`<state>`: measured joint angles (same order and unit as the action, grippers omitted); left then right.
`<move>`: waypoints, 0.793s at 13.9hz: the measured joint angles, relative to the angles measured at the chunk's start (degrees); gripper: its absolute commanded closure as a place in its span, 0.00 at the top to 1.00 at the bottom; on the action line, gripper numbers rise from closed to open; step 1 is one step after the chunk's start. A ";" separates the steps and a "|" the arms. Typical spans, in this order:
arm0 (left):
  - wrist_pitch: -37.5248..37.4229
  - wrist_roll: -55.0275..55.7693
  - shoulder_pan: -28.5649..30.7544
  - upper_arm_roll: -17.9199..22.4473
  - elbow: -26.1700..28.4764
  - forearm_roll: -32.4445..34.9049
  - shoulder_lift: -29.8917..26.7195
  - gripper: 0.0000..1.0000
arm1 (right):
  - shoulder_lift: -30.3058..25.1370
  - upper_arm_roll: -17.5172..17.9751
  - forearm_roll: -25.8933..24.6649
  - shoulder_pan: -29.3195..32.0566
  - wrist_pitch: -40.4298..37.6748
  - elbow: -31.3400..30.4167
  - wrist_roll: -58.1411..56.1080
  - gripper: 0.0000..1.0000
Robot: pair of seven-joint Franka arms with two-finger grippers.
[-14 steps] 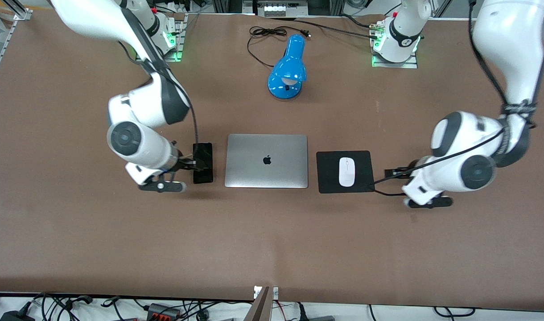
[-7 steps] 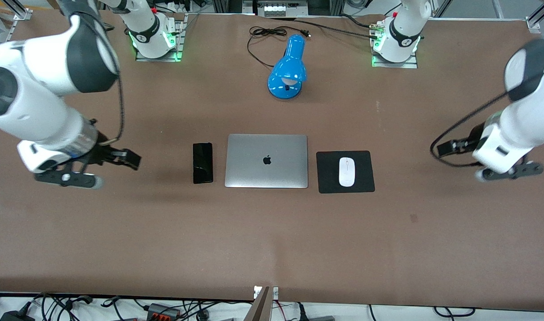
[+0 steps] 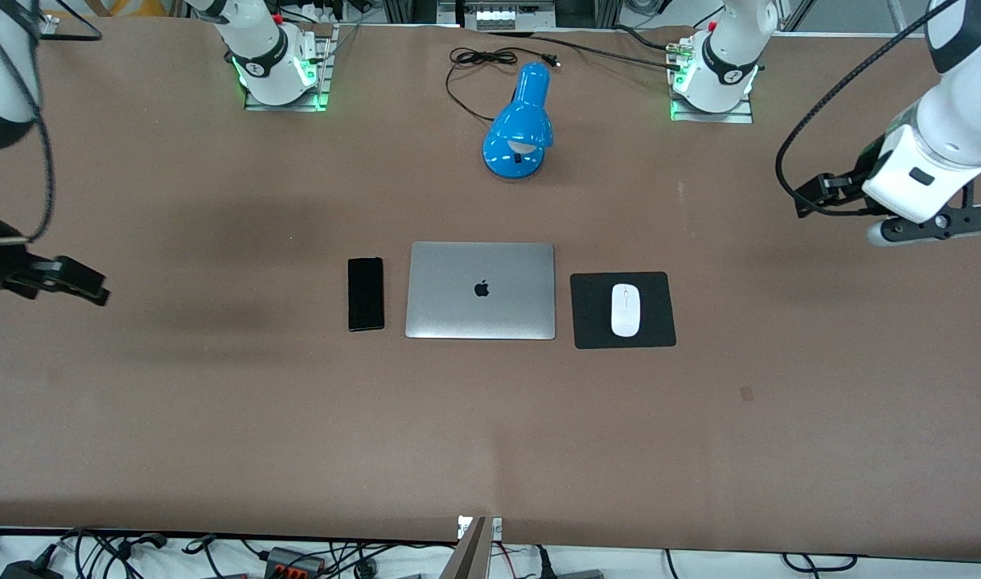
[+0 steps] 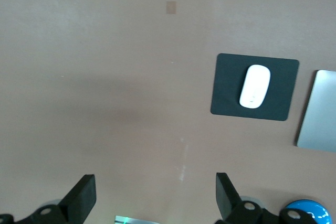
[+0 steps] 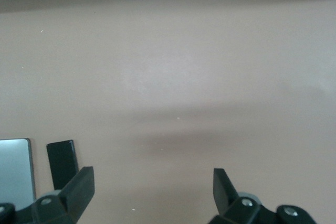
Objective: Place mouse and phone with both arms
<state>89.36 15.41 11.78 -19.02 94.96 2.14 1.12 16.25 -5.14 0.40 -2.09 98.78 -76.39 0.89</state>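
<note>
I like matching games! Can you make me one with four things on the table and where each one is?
Things:
1. mouse
2. phone
3. lamp
4. left gripper

Places:
A. flat on the table beside the laptop, toward the right arm's end
B. up in the air over bare table, fingers open
C. on the black pad
D. between the two bases, farther from the front camera than the laptop

Pairs: 1-C, 2-A, 3-D, 4-B
</note>
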 measured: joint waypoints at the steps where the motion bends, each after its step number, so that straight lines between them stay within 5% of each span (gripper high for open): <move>1: 1.22 0.00 -3.01 3.13 0.48 -0.15 -0.49 1.00 | -0.52 0.11 0.00 0.32 -0.21 -0.01 -1.24 1.00; 4: 5.79 -0.16 -8.64 9.85 3.67 -0.18 -2.51 1.00 | -1.41 0.69 -0.12 0.32 -0.25 -1.17 -2.32 1.00; 11: 8.07 -4.28 -5.02 8.50 6.48 -0.18 -4.92 1.00 | -11.99 0.77 -0.31 0.33 4.04 -17.82 -3.42 1.00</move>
<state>97.43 11.14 6.76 -10.53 101.44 1.96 -3.81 4.26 -4.37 0.09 -1.76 102.82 -94.21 -2.53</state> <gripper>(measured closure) 0.000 0.000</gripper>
